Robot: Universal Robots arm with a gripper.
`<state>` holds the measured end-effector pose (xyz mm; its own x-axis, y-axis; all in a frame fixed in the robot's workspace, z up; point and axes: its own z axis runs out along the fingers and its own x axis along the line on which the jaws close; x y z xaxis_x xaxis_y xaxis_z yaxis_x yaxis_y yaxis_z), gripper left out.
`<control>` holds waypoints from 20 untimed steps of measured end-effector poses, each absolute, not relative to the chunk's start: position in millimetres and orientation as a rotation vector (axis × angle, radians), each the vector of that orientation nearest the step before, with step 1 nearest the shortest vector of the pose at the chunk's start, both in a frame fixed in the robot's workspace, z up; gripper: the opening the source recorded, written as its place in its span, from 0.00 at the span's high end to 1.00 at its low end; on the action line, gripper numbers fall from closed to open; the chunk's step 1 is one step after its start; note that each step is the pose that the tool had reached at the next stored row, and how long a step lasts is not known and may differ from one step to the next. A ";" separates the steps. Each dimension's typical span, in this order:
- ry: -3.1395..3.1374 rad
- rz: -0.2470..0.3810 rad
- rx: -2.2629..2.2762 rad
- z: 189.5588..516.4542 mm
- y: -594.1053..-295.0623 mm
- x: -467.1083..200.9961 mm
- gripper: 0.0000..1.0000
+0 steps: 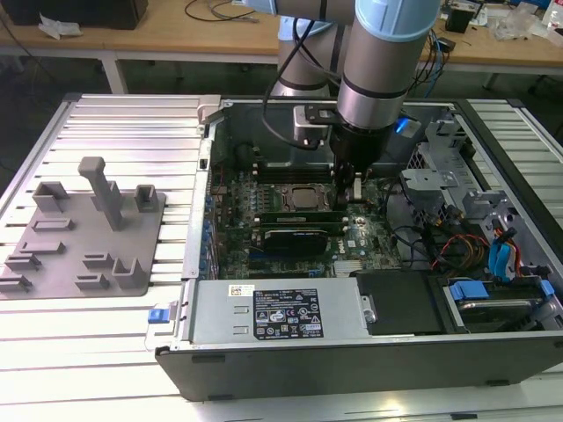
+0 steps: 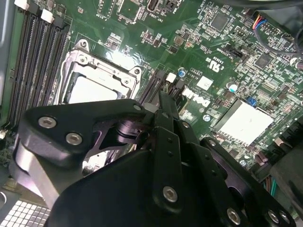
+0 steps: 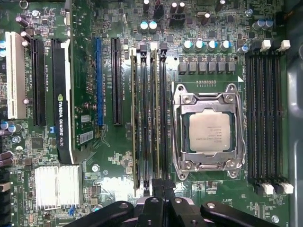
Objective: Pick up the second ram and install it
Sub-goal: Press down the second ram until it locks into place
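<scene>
Fingers (image 3: 163, 198) of the matte black hand (image 3: 157, 189) pinch shut over the thin green second ram (image 3: 155, 113), seated between slots.

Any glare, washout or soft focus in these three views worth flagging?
Exterior view: the slatted table is washed out pale. Second wrist view: glare bleaches the CPU lid and the heatsink; the gripper body sits close and dark. First wrist view: glare bleaches the heatsink, motherboard detail crisp.

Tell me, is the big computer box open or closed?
Open. The computer case has no cover on its upward-facing side, so the green motherboard inside shows plainly in the exterior view.
</scene>
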<state>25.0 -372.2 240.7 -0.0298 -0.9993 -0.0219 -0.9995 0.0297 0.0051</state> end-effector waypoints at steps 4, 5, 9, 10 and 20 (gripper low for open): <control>2.245 0.030 -2.180 238.3 -372.2 25.0 0.92; 2.245 0.030 -2.179 237.8 -372.1 25.0 0.92; 2.245 0.029 -2.179 234.5 -372.2 25.0 0.92; 2.245 0.029 -2.179 234.5 -372.2 25.0 0.92; 2.244 0.028 -2.178 232.0 -372.2 25.0 0.92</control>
<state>25.0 -372.2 232.0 -0.0298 -0.9993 -0.0224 -0.9996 0.0297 0.0028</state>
